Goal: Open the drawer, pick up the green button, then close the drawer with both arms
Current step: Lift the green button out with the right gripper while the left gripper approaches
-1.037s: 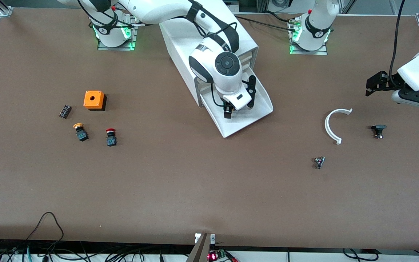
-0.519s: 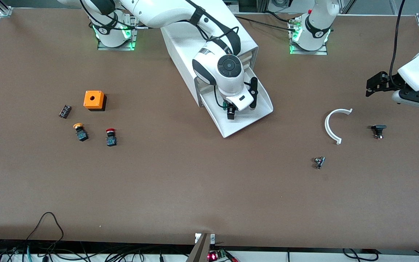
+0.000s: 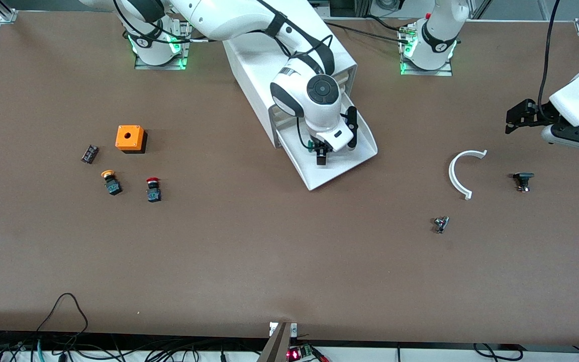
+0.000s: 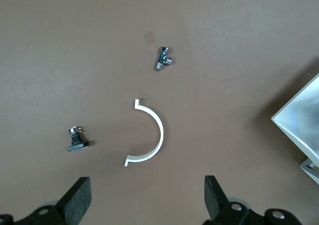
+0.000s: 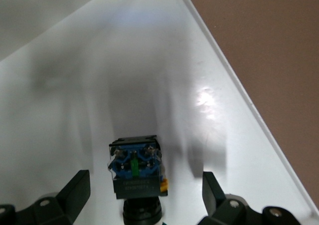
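The white cabinet (image 3: 254, 95) has its lowest drawer (image 3: 315, 182) pulled out toward the front camera. The button (image 5: 135, 172) lies on the drawer floor (image 5: 149, 75), its dark blue body facing the right wrist camera; a bit of green shows under the hand (image 3: 311, 146). My right gripper (image 3: 317, 152) is down in the drawer, open, with one finger on each side of the button (image 5: 144, 187) and not touching it. My left gripper (image 3: 513, 120) waits open in the air over the left arm's end of the table (image 4: 147, 190), holding nothing.
A white arc piece (image 3: 460, 173), a small black part (image 3: 522, 180) and a chrome fitting (image 3: 441, 223) lie under and near the left gripper. Toward the right arm's end sit an orange box (image 3: 129, 138), a yellow-capped button (image 3: 110, 182), a red-capped button (image 3: 153, 189) and a black block (image 3: 89, 154).
The right hand has shifted a little deeper into the drawer and now straddles the button. The left arm has not moved.
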You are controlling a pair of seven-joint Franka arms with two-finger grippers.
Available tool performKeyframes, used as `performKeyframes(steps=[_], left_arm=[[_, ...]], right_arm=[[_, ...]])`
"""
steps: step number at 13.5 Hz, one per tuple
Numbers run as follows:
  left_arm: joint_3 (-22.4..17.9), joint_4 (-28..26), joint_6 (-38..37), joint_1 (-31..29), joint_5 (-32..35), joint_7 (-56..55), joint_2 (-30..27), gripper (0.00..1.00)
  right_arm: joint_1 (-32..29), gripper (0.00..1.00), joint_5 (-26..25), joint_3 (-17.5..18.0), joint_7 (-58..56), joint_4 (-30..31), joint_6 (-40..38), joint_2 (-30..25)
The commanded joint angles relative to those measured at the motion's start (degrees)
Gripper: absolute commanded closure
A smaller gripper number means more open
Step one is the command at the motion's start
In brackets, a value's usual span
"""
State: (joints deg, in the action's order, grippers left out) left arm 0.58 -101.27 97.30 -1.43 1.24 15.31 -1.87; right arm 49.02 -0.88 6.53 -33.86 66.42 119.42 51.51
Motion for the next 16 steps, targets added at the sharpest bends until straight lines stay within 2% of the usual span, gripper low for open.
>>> performKeyframes(steps=[1, 2, 5, 7, 9, 13, 16], left_arm=[[-0.05, 0.64, 0.08, -0.07, 1.05, 0.42, 0.29, 0.0], [-0.05, 0.64, 0.08, -0.07, 1.05, 0.42, 0.29, 0.0], [-0.05, 0.64, 0.08, -0.07, 0.96, 0.34, 0.38, 0.0], [-0.05, 0.72, 0.17, -0.07, 0.96, 0.34, 0.46, 0.0], [0.04, 0.72, 0.35, -0.07, 0.87, 0.08, 0.55, 0.0], [-0.05, 0.72, 0.79, -0.07, 0.87, -0.1, 0.73, 0.0], [0.04, 0.64, 3.85, 0.11, 0.87, -0.54, 2.04, 0.0]], right_arm=[[0.99, 0.09, -0.7, -0.56, -0.59, -2.26, -0.06, 1.32], [1.08, 0.16, -0.62, -0.64, -0.42, -2.26, 0.02, 1.32], [1.25, 0.48, -0.7, -0.64, -0.24, -2.26, -0.15, 1.23], [1.52, 0.63, -0.88, -0.99, -0.5, -2.26, -0.06, 1.23], [2.04, 0.71, -0.88, -1.43, -0.59, -2.26, -0.06, 1.14], [2.05, 0.79, -1.23, -1.87, -0.86, -2.35, -0.67, -0.61], [0.91, 0.82, -1.14, -2.66, -0.77, -2.18, -1.9, -6.66]])
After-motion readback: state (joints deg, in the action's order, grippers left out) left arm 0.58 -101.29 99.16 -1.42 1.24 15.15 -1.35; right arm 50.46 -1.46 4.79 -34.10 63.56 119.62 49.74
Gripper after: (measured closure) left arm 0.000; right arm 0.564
